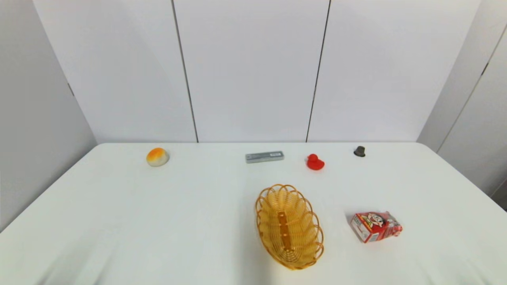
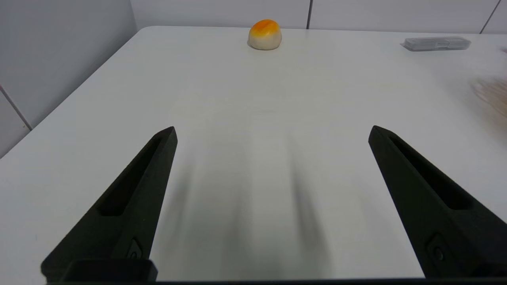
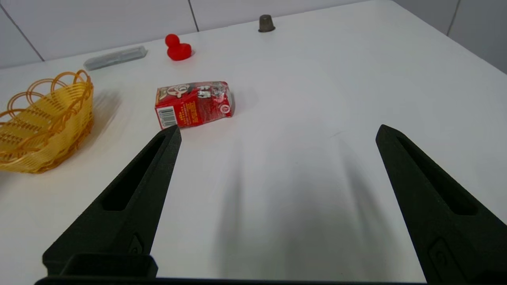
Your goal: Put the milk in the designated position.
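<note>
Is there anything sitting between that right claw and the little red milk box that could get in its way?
Nothing visible does. The right gripper is open above bare white table, and the milk lies on its side just ahead. The basket sits off to one side, apart from the carton.

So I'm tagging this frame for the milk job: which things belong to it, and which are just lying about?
Belongs to the job:
- milk, lying on its side on the table
- right gripper, open, nearest the milk

Just lying about:
- basket, empty; possibly the target, cannot tell
- red duck
- grey case
- orange-topped bun
- small dark cap
- left gripper, open, idle
</note>
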`<action>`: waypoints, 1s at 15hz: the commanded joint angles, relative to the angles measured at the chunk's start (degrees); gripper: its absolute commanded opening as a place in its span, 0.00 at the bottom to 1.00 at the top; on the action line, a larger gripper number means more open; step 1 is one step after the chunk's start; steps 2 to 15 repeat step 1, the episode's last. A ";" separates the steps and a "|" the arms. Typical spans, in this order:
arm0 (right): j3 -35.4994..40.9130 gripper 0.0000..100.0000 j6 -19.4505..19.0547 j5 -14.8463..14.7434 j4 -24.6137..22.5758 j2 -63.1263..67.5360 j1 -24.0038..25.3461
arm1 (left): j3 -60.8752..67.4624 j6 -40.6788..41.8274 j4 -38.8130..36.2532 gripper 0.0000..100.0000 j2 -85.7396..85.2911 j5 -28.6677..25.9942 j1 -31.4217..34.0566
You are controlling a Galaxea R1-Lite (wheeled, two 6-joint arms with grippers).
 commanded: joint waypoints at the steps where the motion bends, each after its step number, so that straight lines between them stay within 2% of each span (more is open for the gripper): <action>1: 0.00 1.00 0.03 -0.04 0.02 0.07 0.00 | 0.00 -0.02 -0.02 1.00 0.11 -0.04 0.01; 15: 0.00 1.00 0.03 -0.04 0.02 0.07 0.00 | 0.00 -0.02 -0.02 1.00 0.11 -0.04 0.01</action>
